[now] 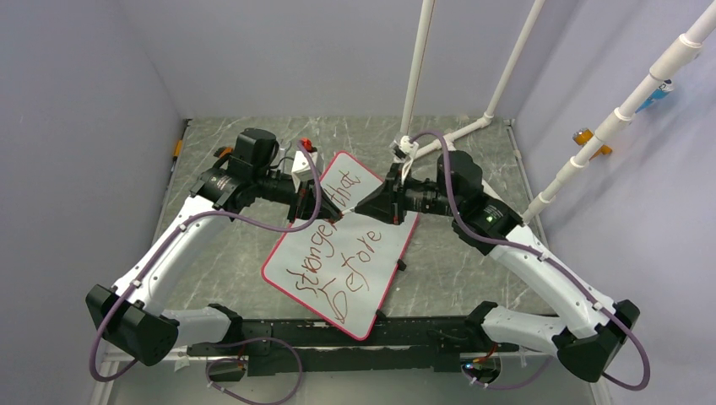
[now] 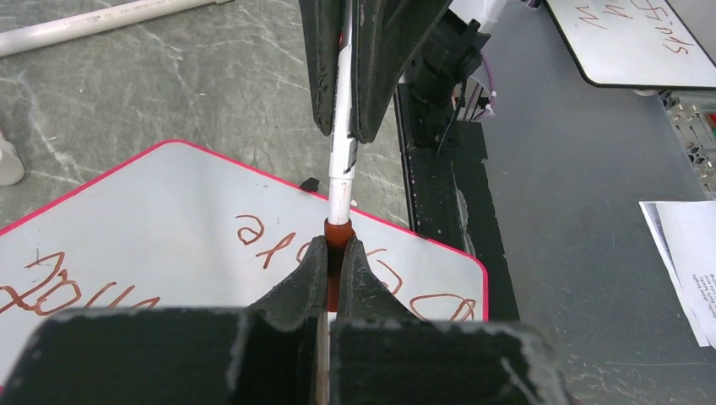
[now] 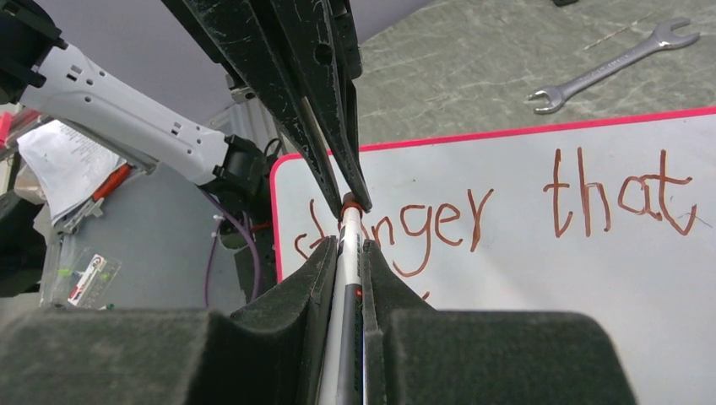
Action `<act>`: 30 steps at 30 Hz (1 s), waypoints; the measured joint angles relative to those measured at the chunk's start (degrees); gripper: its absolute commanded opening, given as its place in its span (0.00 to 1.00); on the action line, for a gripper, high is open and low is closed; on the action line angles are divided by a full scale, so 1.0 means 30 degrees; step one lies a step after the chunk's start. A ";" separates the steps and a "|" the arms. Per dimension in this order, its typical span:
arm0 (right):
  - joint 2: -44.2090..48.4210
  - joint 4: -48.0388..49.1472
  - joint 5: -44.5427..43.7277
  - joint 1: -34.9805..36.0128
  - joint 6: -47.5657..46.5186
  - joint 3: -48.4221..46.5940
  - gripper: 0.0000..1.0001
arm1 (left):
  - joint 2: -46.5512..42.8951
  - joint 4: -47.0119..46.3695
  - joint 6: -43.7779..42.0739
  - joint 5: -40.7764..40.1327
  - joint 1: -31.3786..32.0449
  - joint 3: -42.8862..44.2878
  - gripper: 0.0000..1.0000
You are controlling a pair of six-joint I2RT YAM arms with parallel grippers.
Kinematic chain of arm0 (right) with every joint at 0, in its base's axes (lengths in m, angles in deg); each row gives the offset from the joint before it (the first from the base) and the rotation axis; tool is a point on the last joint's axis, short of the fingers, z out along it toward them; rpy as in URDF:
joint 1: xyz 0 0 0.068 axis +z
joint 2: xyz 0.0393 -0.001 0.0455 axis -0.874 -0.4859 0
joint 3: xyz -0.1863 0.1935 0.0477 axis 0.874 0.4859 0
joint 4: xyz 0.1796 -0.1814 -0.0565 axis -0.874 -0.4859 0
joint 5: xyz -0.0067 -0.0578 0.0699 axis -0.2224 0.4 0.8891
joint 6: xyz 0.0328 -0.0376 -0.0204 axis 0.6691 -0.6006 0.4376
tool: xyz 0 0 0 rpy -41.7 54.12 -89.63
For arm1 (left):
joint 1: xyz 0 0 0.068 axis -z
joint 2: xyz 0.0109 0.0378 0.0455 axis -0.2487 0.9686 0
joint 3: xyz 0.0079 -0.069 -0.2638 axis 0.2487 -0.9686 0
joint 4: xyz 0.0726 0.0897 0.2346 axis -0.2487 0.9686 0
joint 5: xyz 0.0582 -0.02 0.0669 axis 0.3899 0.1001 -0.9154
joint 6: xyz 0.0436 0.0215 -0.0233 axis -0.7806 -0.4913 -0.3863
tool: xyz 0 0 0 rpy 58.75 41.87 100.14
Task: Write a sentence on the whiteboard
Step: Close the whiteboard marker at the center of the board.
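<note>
The whiteboard (image 1: pixel 390 245) lies tilted on the grey table, glossy white with a pink-red rim. The sentence (image 1: pixel 338 261) reads "stronger that before" in dark-red handwriting; part of it shows in the left wrist view (image 2: pixel 270 236) and the right wrist view (image 3: pixel 439 224). My two grippers meet tip to tip above the board's far half. My left gripper (image 1: pixel 319 211) (image 2: pixel 338 245) is shut on the marker's red cap (image 2: pixel 338 232) (image 3: pixel 352 202). My right gripper (image 1: pixel 365 208) (image 3: pixel 346 249) is shut on the marker's white-and-grey body (image 2: pixel 342 181) (image 3: pixel 348 261).
White PVC pipes (image 1: pixel 418 76) rise behind the board, one lying on the table (image 2: pixel 101 21). A wrench (image 3: pixel 608 72) lies beyond the board's far edge. A black rail (image 1: pixel 338 337) runs along the near edge. Beyond the table are another whiteboard (image 2: pixel 633 42) and papers (image 2: pixel 684 253).
</note>
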 measured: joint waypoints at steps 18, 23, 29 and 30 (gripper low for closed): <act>-0.1938 -0.2965 -0.1953 0.2390 -0.3184 -0.2565 0.00 | 0.0000 0.1778 -0.0007 -0.0393 0.0000 -0.0087 0.00; -0.2295 -0.3126 -0.1508 0.2506 -0.4109 -0.2754 0.00 | 0.0000 0.2084 -0.0036 -0.0386 0.0000 -0.0248 0.00; -0.2907 -0.3599 -0.0750 0.2528 -0.5457 -0.3490 0.00 | 0.0000 0.2222 -0.0255 -0.0277 0.0058 -0.0248 0.00; -0.2936 -0.3599 -0.0648 0.2528 -0.5588 -0.3490 0.00 | 0.0000 0.2266 -0.0335 -0.0270 0.0058 -0.0255 0.00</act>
